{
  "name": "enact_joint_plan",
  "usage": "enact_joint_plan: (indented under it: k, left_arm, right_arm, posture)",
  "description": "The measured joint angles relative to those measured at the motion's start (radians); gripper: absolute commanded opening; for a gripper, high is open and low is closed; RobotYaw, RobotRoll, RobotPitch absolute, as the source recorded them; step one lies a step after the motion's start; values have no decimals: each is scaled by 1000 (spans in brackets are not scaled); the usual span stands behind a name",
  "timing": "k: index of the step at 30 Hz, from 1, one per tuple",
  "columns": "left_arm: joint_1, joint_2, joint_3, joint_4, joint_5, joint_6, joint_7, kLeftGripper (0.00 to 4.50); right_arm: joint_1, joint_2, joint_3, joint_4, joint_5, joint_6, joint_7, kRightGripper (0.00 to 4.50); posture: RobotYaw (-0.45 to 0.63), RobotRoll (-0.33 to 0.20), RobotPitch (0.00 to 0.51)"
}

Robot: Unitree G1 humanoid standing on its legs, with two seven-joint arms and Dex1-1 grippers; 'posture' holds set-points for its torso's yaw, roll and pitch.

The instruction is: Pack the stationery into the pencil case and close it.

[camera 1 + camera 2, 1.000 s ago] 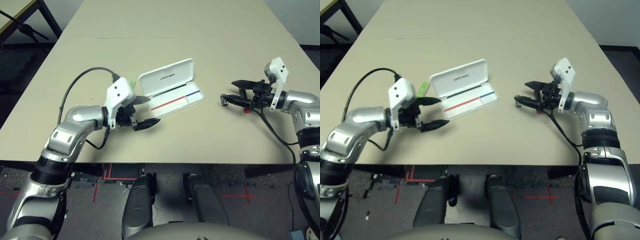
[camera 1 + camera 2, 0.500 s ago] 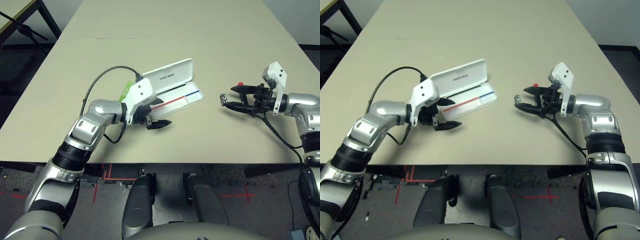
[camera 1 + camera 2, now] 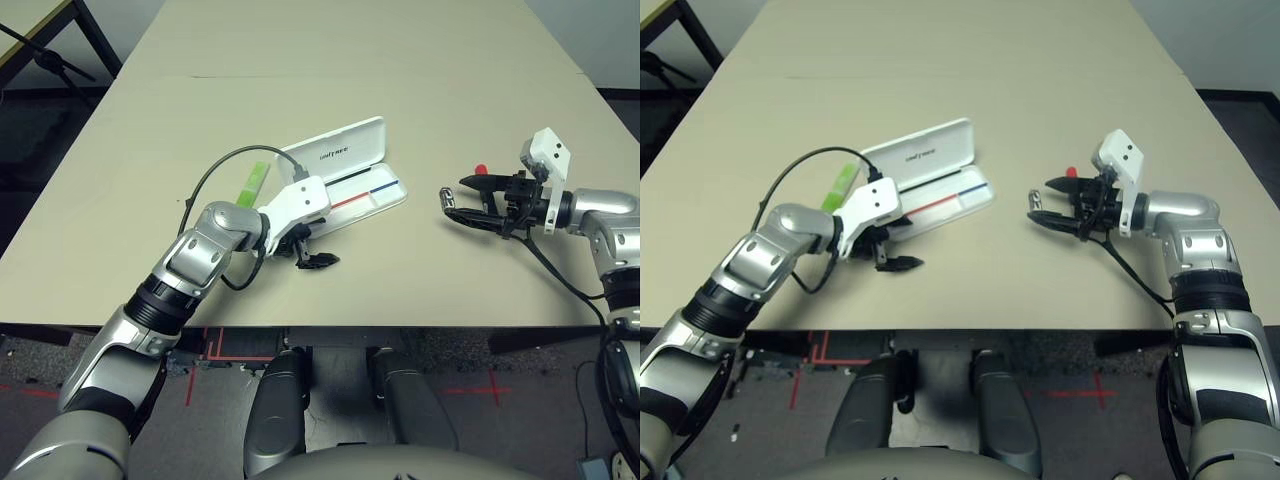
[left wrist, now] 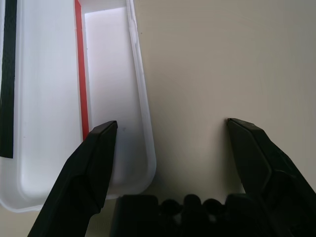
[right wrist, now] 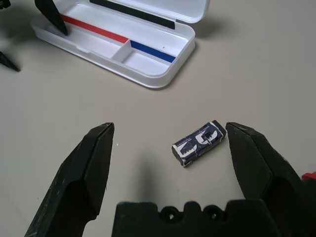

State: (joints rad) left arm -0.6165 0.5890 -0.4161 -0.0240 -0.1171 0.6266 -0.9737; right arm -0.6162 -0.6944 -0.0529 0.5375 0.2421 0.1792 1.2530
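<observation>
The table (image 3: 420,60) lay broad and pale, with the pencil case (image 3: 345,185) lying open near its middle, lid (image 3: 335,150) tipped back and the tray's red-and-blue line showing; nothing had yet been packed into it. Compared with a second earlier, the left arm had swung in from beside the highlighter toward the case's near corner, so that the left gripper (image 3: 308,245) hung low with its jaws spread wide, one finger (image 4: 94,158) over the end of the tray and the other over bare table, holding nothing. That shift uncovered the light green highlighter (image 3: 254,181), which lay flat on the table just beside the case's left end, untouched. The right gripper (image 3: 465,203) had barely shifted; it pointed toward the case from well to the right, jaws likewise fully apart and empty. Just off its fingertips sat the small black-and-silver piece (image 5: 199,143), resting between the spread fingers in the wrist view but touched by neither. A bit of the red marker (image 3: 481,168) peeked out beyond the right gripper. The left arm looked to be steadying or lining up on the case instead of fetching the highlighter, while the right seemed poised to pick up the small piece first
</observation>
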Motion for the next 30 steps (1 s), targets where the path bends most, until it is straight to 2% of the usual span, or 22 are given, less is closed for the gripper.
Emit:
enact_joint_plan:
  k: [2,4,12,25,30]
  left_arm:
    - [-1,0,0,2,5,0,-3,3870]
    - [-4,0,0,4,8,0,-6,3188]
    - [-29,-1,9,34,26,1,-10,25]
    - [-40,19,4,32,52,-53,-64,25]
    - [-37,53,-8,-44,52,-96,-140,25]
  right_arm:
    - [1,0,0,-1,0,0,-1,4500]
    - [1,0,0,-4,0,0,-2,4500]
    - [3,0,0,-9,0,0,-2,4500]
    - [8,-2,0,-24,0,10,0,4500]
    - [9,-2,0,-24,0,11,2,4500]
  posture:
    - [-9,0,197]
    - [-9,0,197]
    - [-14,0,186]
    - [-12,0,187]
    - [-12,0,185]
